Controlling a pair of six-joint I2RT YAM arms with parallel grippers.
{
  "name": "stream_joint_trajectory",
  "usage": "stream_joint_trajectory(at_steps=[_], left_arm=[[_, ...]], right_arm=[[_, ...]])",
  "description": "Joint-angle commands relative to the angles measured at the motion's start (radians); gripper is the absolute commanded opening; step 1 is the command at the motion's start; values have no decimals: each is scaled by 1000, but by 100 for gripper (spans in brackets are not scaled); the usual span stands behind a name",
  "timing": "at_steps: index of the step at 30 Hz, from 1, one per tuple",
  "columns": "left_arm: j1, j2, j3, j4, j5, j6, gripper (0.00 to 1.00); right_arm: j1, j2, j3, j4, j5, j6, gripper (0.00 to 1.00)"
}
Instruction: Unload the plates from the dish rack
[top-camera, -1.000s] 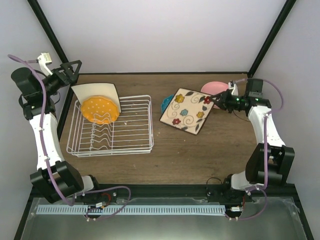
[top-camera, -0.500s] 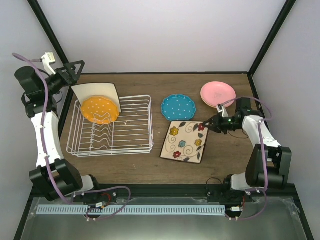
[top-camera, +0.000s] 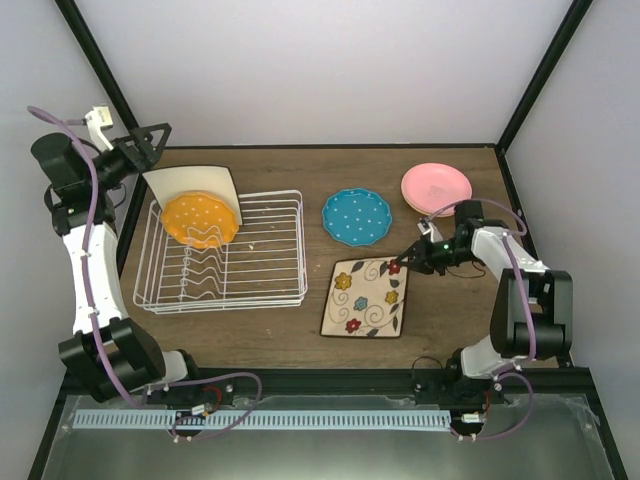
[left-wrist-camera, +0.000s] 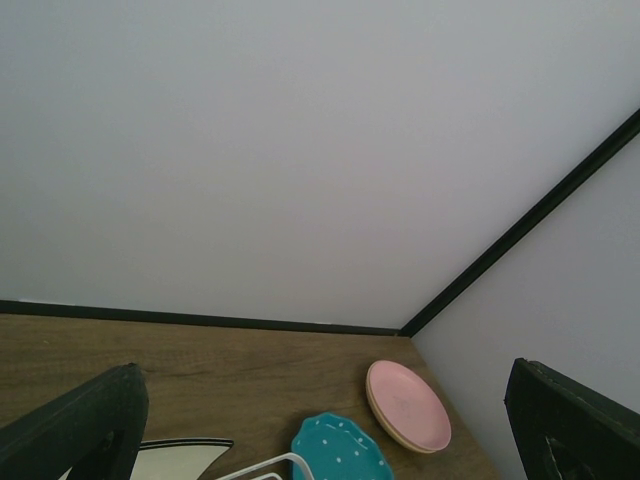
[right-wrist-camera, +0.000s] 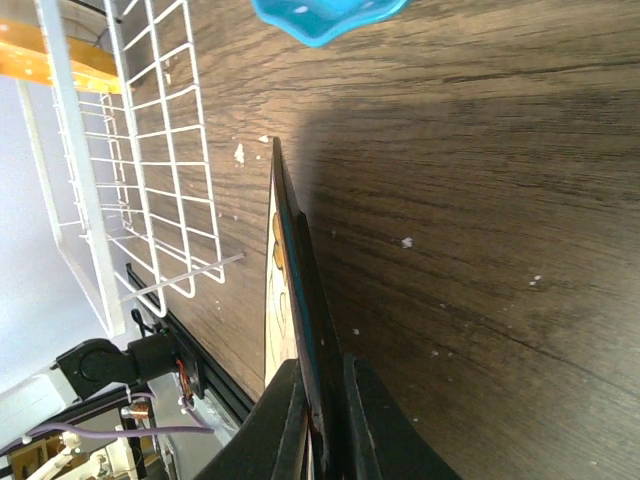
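right gripper (top-camera: 408, 259) is pinching the far right corner of the flowered plate (top-camera: 366, 297), low over the surface (top-camera: 450, 320) right of the rack (top-camera: 270, 262) | left gripper (top-camera: 148, 142) is hanging open behind the rack | orange plate (top-camera: 200, 218) and cream plate (top-camera: 190, 180) are standing in the rack | teal plate (top-camera: 357, 216) and pink plate (top-camera: 436, 186) are lying on the surface

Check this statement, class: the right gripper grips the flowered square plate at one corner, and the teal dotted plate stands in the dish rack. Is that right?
Not quite. The right gripper does grip the flowered square plate at one corner, but the teal dotted plate lies flat on the table, outside the dish rack, as the top external view shows.
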Motion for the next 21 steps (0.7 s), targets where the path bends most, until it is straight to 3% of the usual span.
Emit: stream_joint_trajectory(at_steps=[1, 7, 15, 21], left_arm=[[-5, -9, -3, 4, 12, 16, 100], [-6, -17, -8, 0, 17, 20, 100], [-5, -26, -17, -6, 17, 26, 100], [-5, -28, -19, -7, 19, 25, 100]], right_arm=[[7, 37, 17, 8, -85, 43, 1], [7, 90, 21, 44, -48, 63, 4], [7, 152, 32, 43, 19, 39, 22], [7, 181, 28, 44, 42, 20, 29]])
